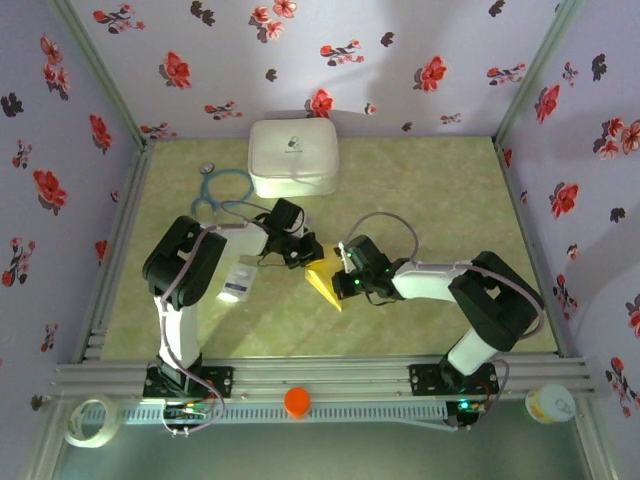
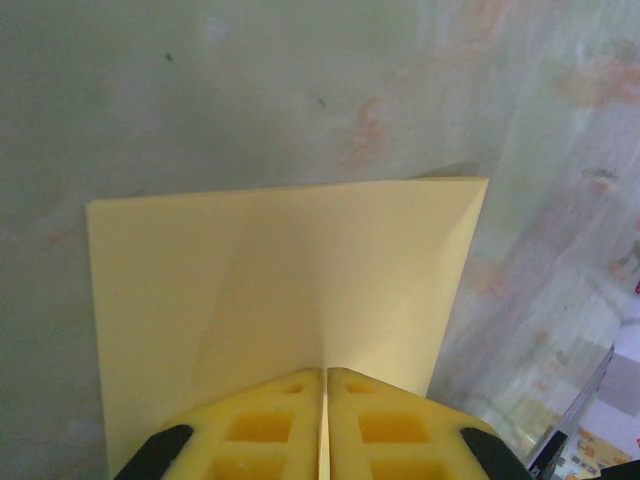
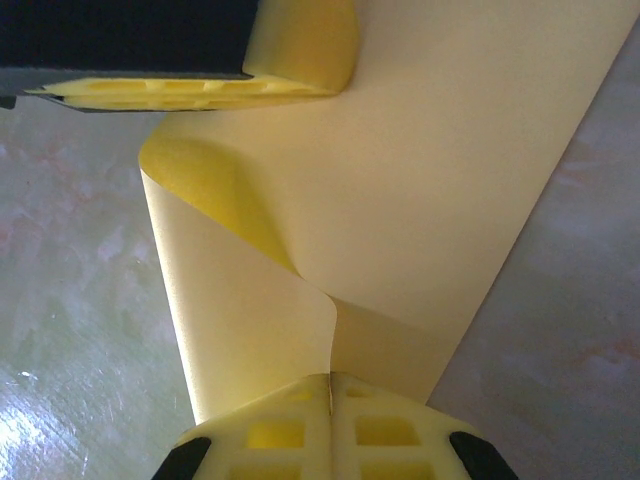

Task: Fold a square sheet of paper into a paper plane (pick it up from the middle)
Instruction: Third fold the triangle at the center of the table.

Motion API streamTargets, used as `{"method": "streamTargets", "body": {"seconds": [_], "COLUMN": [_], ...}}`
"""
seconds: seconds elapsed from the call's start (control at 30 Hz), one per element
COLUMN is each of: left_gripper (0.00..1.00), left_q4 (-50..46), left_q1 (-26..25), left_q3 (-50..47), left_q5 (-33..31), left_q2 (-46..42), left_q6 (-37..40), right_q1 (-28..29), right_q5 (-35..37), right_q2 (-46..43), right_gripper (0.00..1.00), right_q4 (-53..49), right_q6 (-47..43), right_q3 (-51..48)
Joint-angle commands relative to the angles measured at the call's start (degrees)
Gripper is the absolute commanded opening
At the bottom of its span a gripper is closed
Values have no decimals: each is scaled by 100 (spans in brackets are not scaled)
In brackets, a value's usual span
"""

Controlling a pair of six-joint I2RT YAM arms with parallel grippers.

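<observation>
Left gripper [image 2: 325,400]: the pads are closed flat together on the near edge of the paper [image 2: 280,270]. A faint crease is seen running up the sheet from the seam between the pads.

Right gripper [image 3: 330,400]: the pads are likewise closed on the paper, where a folded lip is pinched. Beyond the pinch, the sheet is seen bulging into a loose curl that runs up to the left gripper's pad.

Position of the paper: it is held between the two grippers at the middle of the table [image 1: 430,200], somewhat toward the near edge, with a point turned the same way. From the top view it cannot be told whether that point touches the table. The sheet is judged to be part-folded, not yet a plane.

Surroundings: a white case [image 1: 292,157] is noted at the far edge and a packet [image 1: 238,278] beside the left arm, both apart from the paper.

Risks:
- A tear could be caused at either pinch if the grippers are drawn apart.
- The curl could be flattened off-line, so that a crooked crease would be set.
- The thin edge could be lost from a pad if one grip is eased too soon.
- The sheet could be crumpled if the grippers are driven together.
</observation>
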Motion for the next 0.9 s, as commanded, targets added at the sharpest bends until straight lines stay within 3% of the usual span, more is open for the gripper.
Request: {"method": "streamTargets", "body": {"seconds": [0.0,0.17,0.3,0.57,0.87], "left_gripper": [12,23,26,8,4], "left_q4": [-508,-961,-852,727,1822], "left_q1": [15,64,59,-36,-393], "left_q3": [249,469,262,-1124,-1810], "left_q5": [-60,-461,-577,-108,42], "left_q2": [-113,-427,-871,-1651,-1551], "left_q6": [283,539,443,-479,-1178], "right_q1": [-42,-42,-42,-42,-43], "right_q5": [102,117,151,170,212], "right_q2": [179,174,171,179,204], "right_gripper": [0,0,0,0,0], "right_q4": [-209,-202,-175,-115,-131], "right_q6": [-3,23,87,142,183], "right_q3": [32,28,10,1,12]}}
